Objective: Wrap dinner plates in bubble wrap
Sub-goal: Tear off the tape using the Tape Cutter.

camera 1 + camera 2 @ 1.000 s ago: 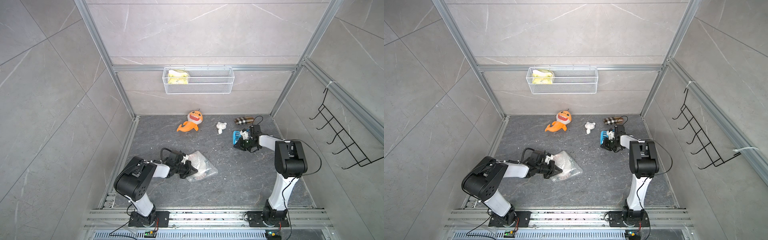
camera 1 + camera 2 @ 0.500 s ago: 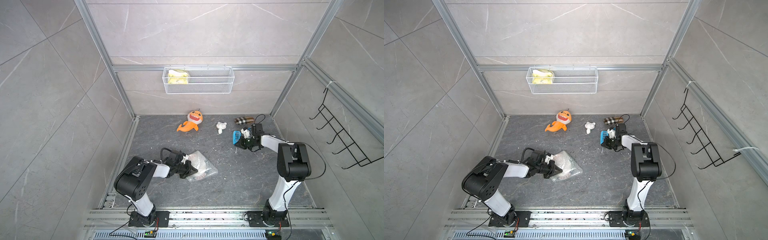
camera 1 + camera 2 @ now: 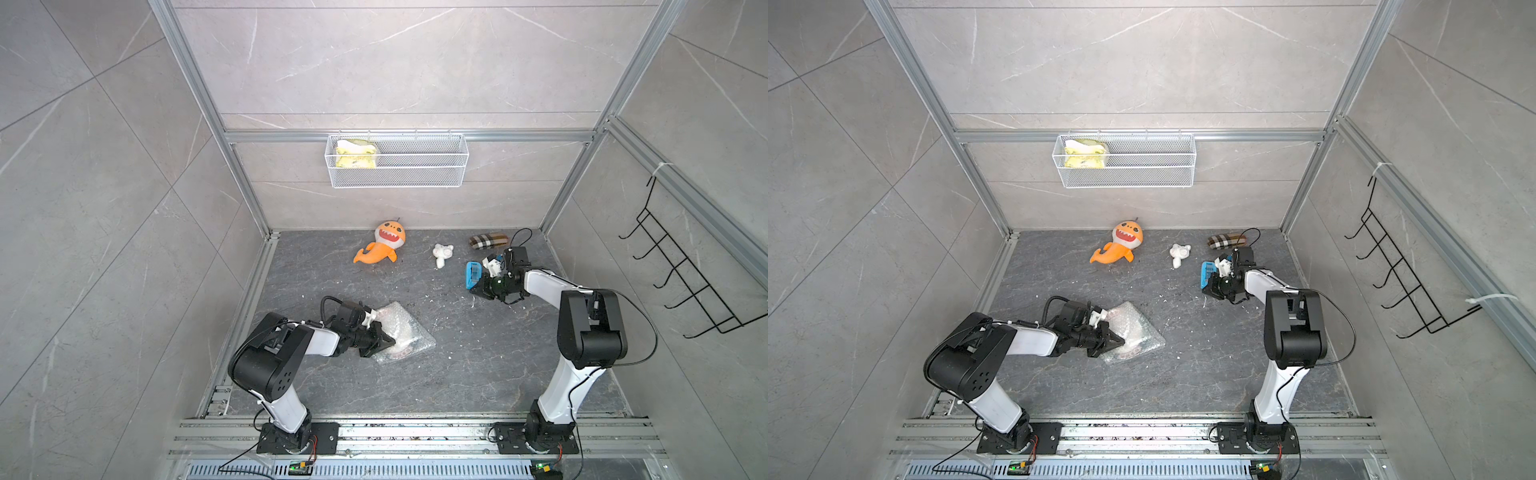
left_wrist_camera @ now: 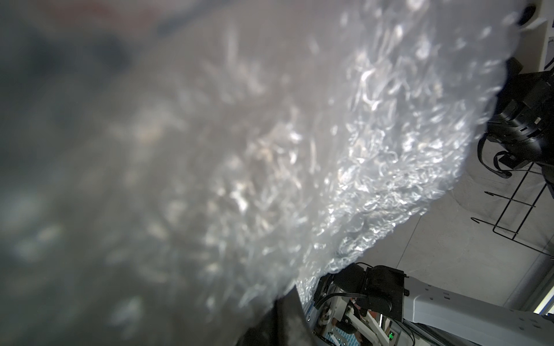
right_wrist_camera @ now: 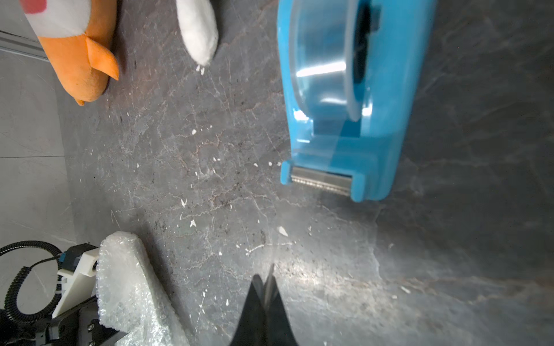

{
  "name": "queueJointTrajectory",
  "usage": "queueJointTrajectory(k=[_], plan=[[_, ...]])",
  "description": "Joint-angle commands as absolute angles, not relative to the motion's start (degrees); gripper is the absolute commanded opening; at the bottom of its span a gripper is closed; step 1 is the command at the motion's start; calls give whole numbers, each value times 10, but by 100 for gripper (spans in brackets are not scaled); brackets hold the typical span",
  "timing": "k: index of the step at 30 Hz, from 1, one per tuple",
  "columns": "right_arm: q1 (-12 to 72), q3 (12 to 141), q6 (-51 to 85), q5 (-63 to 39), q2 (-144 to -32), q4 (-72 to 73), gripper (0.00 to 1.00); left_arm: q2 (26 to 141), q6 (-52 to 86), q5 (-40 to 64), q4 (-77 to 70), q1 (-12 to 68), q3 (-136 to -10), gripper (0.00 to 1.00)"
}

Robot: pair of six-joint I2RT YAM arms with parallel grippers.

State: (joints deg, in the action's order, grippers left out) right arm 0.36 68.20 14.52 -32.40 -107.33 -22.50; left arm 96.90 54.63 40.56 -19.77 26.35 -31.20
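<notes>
- Both top views: bubble wrap [image 3: 409, 328] lies folded over the dinner plate [image 3: 398, 349] on the tabletop [image 3: 478, 361]; left pincer [image 3: 390, 341] closed, tips on its edge; pinching film or not, cannot tell
- Left wrist: film fills the frame; likely light, springy, slippery; best taken by loose edges, plate fragile
- Right wrist: right pincer [image 5: 265, 295] closed near the tape dispenser [image 5: 347, 119]; holding tape or not, cannot tell

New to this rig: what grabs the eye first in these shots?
The orange shark plush at the back of the dark floor stands out most. Next, the crumpled bubble wrap bundle mid-floor, with the left claw shut at its edge. A bright blue tape dispenser stands just ahead of the shut right claw, near the back right corner.
</notes>
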Motion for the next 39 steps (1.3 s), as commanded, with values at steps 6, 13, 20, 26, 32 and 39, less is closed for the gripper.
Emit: queueJointTrajectory(k=[6, 13, 20, 26, 32, 39], plan=[[8, 657, 155, -331, -1111, -253, 0, 1014, 542, 300, -119, 252, -286, 1], [8, 673, 171, -288, -1140, -278, 0, 1011, 543, 297, -116, 252, -286, 1], [5, 679, 192, -213, -1146, -321, 0, 1005, 541, 297, -110, 251, -289, 1], [6, 682, 194, -199, -1146, -341, 0, 998, 539, 295, -106, 251, -287, 1], [11, 677, 193, -201, -1140, -353, 0, 984, 535, 291, -100, 247, -283, 1], [10, 664, 201, -241, -1130, -332, 0, 991, 531, 296, -103, 245, -290, 1]])
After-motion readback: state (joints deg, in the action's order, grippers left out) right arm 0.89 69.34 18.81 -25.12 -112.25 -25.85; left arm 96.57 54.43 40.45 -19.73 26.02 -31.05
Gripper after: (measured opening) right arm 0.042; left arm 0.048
